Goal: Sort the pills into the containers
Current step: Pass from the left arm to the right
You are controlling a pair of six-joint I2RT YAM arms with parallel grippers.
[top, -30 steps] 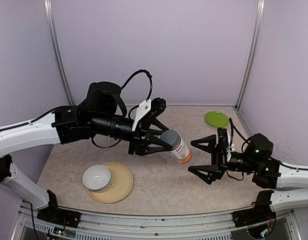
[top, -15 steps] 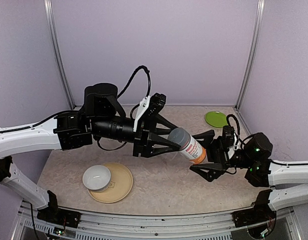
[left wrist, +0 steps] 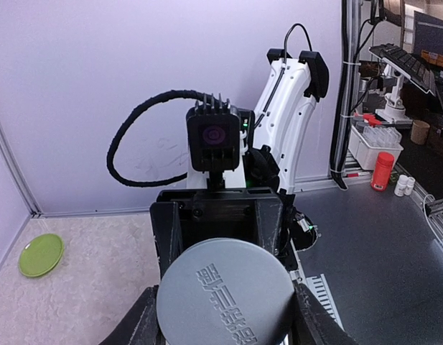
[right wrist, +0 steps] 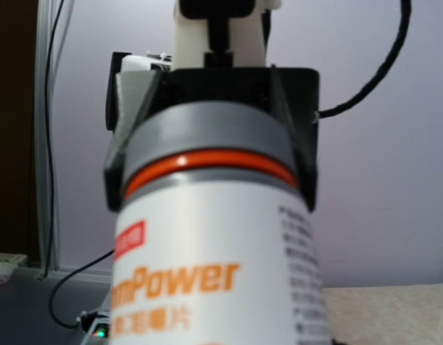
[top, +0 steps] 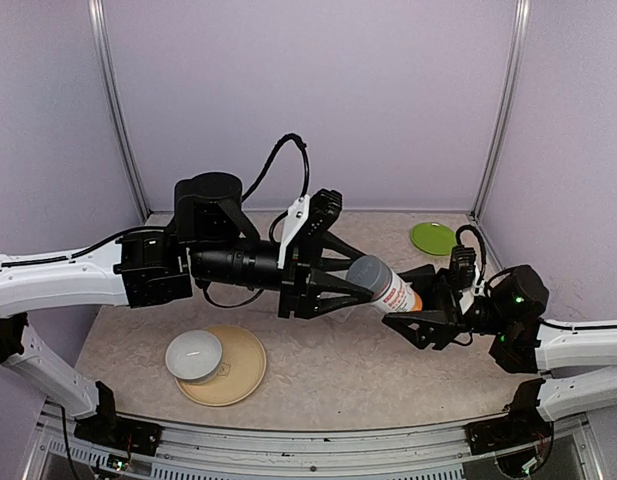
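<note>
A clear box lies on the table, mostly hidden. A bottle [top: 391, 291], grey-capped and orange-labelled, hangs tilted above the table [top: 328, 375]. The left claw [top: 360, 280] clamps its cap. The right claw [top: 406, 298] flanks its base, and I cannot tell whether it grips. Near left, a bowl [top: 194, 355] sits on a tan plate [top: 250, 370]; a green plate [top: 434, 238] lies far right.

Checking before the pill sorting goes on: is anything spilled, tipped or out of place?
Nothing spilled. The bottle hangs tilted above the table, the left gripper clamped on its grey cap, the right gripper with its jaws around its base. The white bowl sits off-centre on the tan plate, overhanging its left edge.
</note>
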